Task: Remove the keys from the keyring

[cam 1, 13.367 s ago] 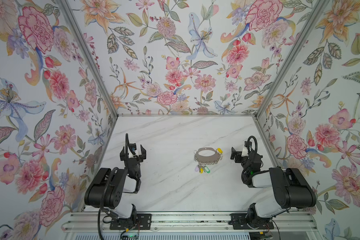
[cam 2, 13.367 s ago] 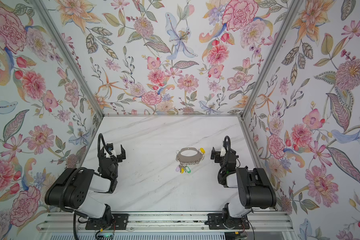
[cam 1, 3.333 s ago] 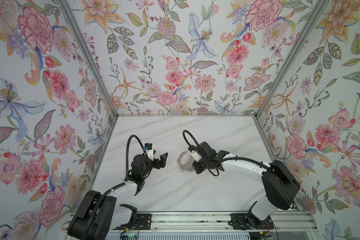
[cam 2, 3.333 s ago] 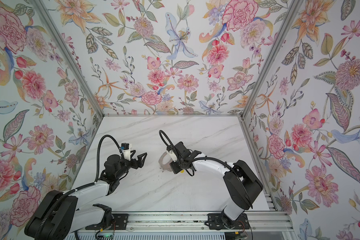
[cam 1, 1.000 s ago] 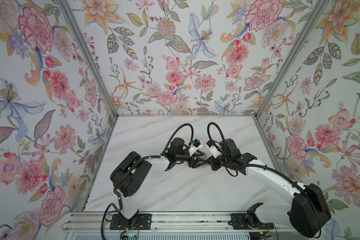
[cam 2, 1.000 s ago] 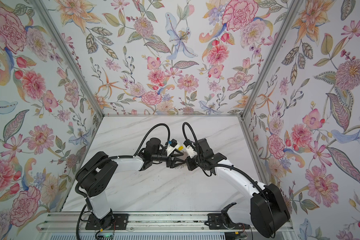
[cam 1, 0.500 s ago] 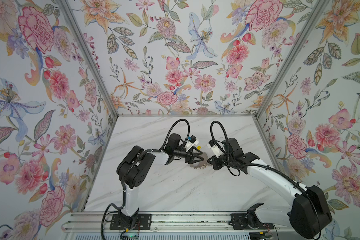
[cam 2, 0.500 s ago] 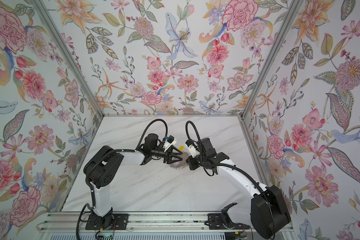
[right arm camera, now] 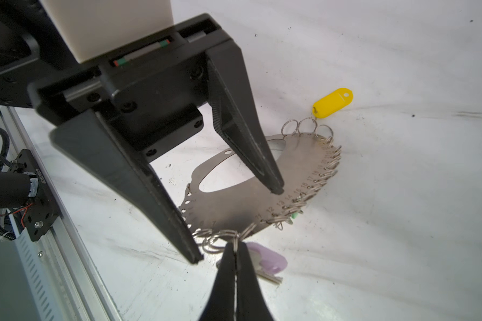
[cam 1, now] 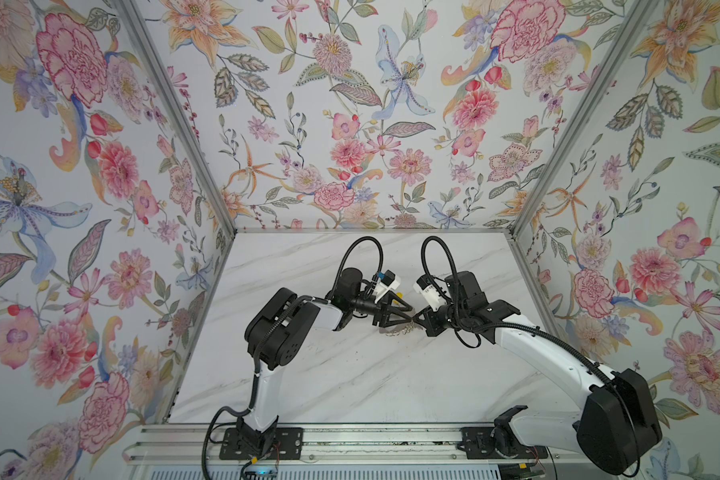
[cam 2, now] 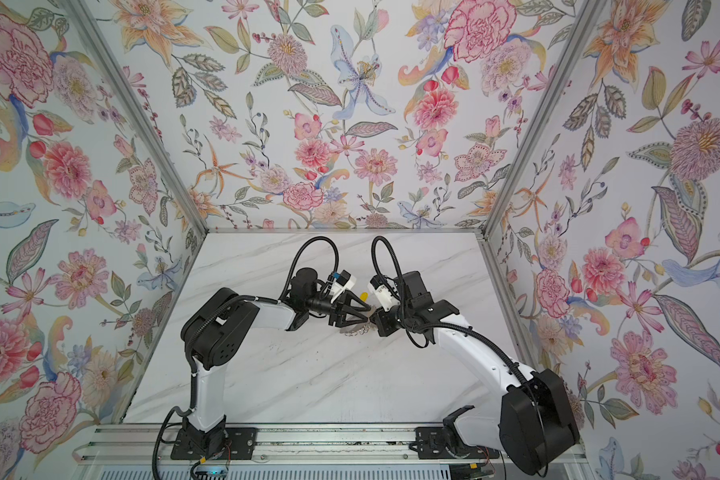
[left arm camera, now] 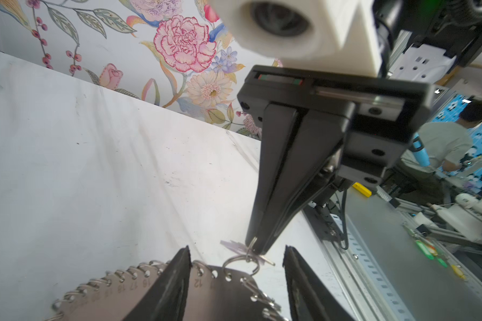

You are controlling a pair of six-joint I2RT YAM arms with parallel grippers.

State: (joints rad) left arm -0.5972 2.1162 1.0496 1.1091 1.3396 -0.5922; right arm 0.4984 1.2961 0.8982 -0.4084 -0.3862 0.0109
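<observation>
Keyring (right arm camera: 248,203) is seen held at one edge about mid-table over the marble table (cam 1: 350,374), where the two grippers meet. In both top views it is mostly hidden under them. Left arm (cam 1: 275,332) and right arm (cam 1: 537,353) are reached in toward it from either side, with the tips nearly touching.

Left gripper (right arm camera: 235,225) is held roughly half open, with nothing clamped. The keyring is straddled. One finger (right arm camera: 259,166) is set on the keyring's face between its oval hole and the numbered edge. The other finger (right arm camera: 159,208) is placed just outside the ringed edge, well above the table. Contact between that outer finger and the rings cannot be confirmed.

Right gripper (right arm camera: 235,246) is fully closed, with a wire ring (left arm camera: 251,242) pinched between its tips at the keyring's edge. That ring is linked to a larger ring (left arm camera: 241,262), which is threaded through a hole in the keyring.

Lilac tag (right arm camera: 270,259) and its key (right arm camera: 269,278) are seen hanging just beside the closed tips, by the pinched ring. Yellow tag (right arm camera: 333,102) is hung from a ring at the keyring end away from the right gripper. It is rested on the table, clear of both grippers. Green tag (right arm camera: 297,214) is mostly tucked under the keyring's edge, so only a sliver is shown. Whether the gripped edge is lifted off the table cannot be told.
</observation>
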